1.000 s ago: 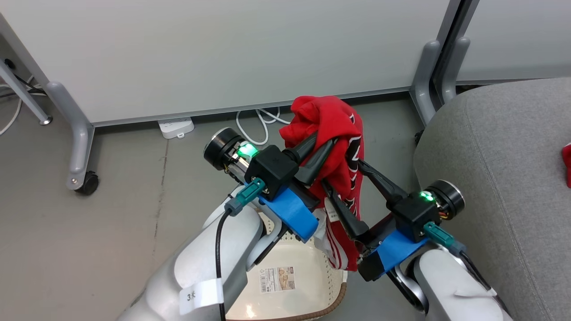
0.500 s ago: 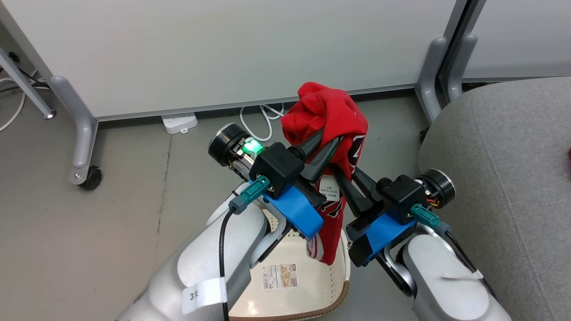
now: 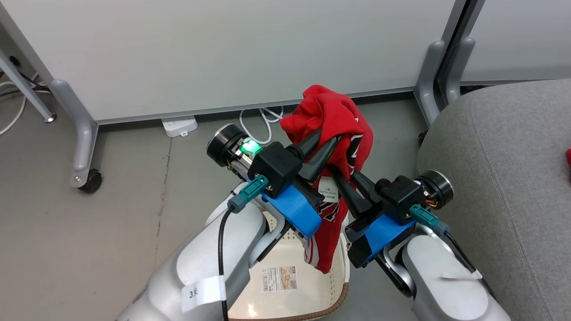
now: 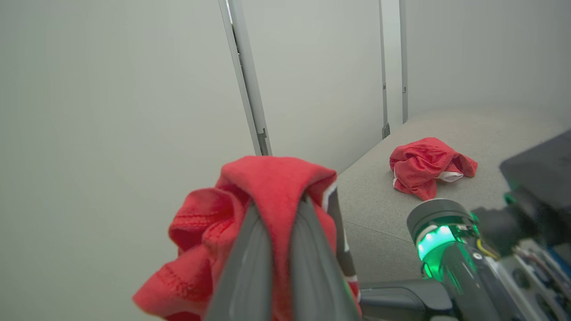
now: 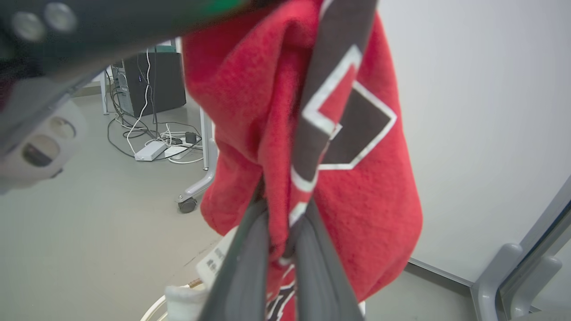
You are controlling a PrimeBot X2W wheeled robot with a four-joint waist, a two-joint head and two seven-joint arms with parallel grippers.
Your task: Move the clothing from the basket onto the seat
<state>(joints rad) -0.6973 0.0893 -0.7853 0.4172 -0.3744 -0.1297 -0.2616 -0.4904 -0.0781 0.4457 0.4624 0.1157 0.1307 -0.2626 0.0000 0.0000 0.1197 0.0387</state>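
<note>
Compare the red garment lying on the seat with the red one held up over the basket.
The jersey hangs over the basket, pinched by the left gripper and right gripper; the plain garment lies crumpled on the seat. The jersey carries black-and-white lettering; the plain garment has white trim. Both are red fabric.

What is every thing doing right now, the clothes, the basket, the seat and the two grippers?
jersey: lifted, hanging bunched above the basket.
plain red garment: crumpled, lying on the seat.
basket: on the floor, under the jersey.
seat: bearing the plain red garment.
left gripper: shut on the jersey.
right gripper: shut on the jersey.
</note>
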